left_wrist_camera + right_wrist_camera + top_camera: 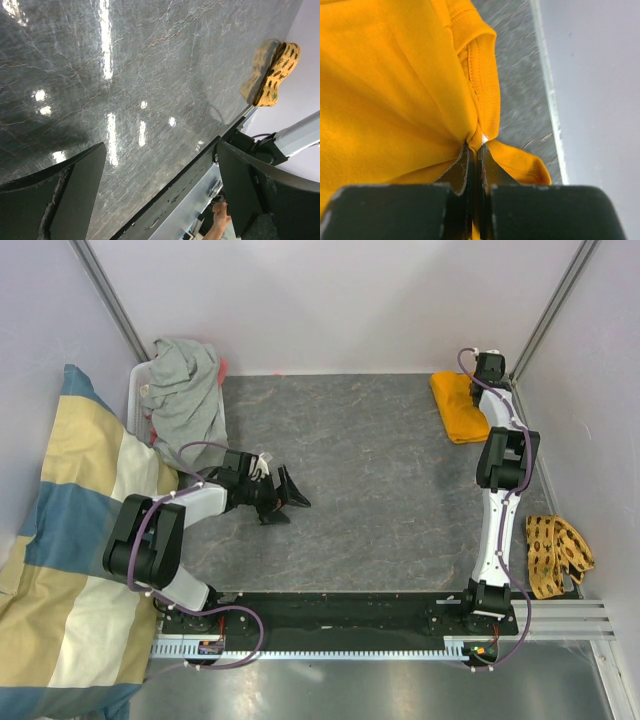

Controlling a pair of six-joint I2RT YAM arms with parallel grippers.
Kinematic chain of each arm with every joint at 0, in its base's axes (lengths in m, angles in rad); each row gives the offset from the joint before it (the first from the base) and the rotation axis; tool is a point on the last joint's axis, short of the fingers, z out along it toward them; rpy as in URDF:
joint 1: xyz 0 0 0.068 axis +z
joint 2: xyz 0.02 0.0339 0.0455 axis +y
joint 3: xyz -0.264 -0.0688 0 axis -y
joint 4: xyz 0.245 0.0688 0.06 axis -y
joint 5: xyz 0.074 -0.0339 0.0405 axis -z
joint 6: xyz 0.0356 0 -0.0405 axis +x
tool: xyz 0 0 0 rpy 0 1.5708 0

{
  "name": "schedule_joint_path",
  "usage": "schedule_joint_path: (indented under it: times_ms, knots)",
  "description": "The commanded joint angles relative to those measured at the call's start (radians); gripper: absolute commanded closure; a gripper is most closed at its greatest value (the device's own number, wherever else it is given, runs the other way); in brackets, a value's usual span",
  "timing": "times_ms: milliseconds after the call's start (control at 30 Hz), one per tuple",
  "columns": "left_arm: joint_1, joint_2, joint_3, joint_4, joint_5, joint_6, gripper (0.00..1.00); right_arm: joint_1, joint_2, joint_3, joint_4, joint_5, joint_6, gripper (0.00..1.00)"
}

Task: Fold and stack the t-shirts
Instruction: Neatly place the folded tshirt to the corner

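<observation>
Bright orange t-shirt; light heather grey t-shirt; cream-and-blue blocked cloth; tan, dark-flecked woven piece; dark grey marbled tabletop.

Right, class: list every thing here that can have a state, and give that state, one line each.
Orange tee: folded small, far right, pinched at one edge.
Grey tee: crumpled, unfolded, far left.
Left fingers: open, empty.
Right fingers: shut on the orange tee.
Cloth: loose, unfolded, at the left.

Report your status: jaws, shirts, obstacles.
Left gripper: jaws open, empty. Right gripper: jaws shut on orange t-shirt. Grey t-shirt crumpled, far left. Nothing in the way.
</observation>
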Motion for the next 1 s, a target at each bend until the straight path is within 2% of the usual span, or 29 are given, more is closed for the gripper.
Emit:
schedule_joint_path:
  times_ms: [0,233,667,700,733,767,800,833,867,900,967]
  knots:
    - [0.003,0.020,0.038,-0.025,0.028,0.049,0.01,-0.033,0.061,0.053,0.035,0.048,-0.050,1.00]
    - [0.009,0.048,0.052,-0.032,0.021,0.057,0.01,-0.062,0.079,0.050,0.086,0.103,-0.056,1.00]
    - [0.007,0.080,0.055,-0.020,0.031,0.057,0.01,-0.102,0.070,0.018,0.093,0.102,-0.027,1.00]
    - [0.009,0.082,0.057,-0.018,0.031,0.057,0.01,-0.102,0.067,0.018,0.093,0.103,-0.025,0.97]
    - [0.009,0.080,0.055,-0.020,0.031,0.057,0.01,-0.102,0.064,0.014,0.093,0.100,-0.015,0.91]
    - [0.007,0.079,0.055,-0.018,0.029,0.057,0.01,-0.102,0.058,-0.002,0.095,0.076,-0.008,0.80]
    - [0.009,0.079,0.057,-0.018,0.031,0.057,0.01,-0.102,0.039,-0.011,0.098,0.056,0.001,0.46]
    - [0.007,0.080,0.057,-0.015,0.028,0.057,0.01,-0.102,0.028,-0.022,0.101,0.035,0.018,0.27]
    - [0.009,0.080,0.055,-0.012,0.029,0.055,0.01,-0.102,0.018,-0.044,0.110,-0.010,0.031,0.13]
    - [0.009,0.082,0.057,-0.012,0.031,0.054,0.01,-0.101,-0.005,-0.057,0.116,-0.027,0.042,0.02]
    - [0.009,0.080,0.052,-0.008,0.032,0.051,0.01,-0.102,-0.047,-0.087,0.132,-0.080,0.082,0.02]
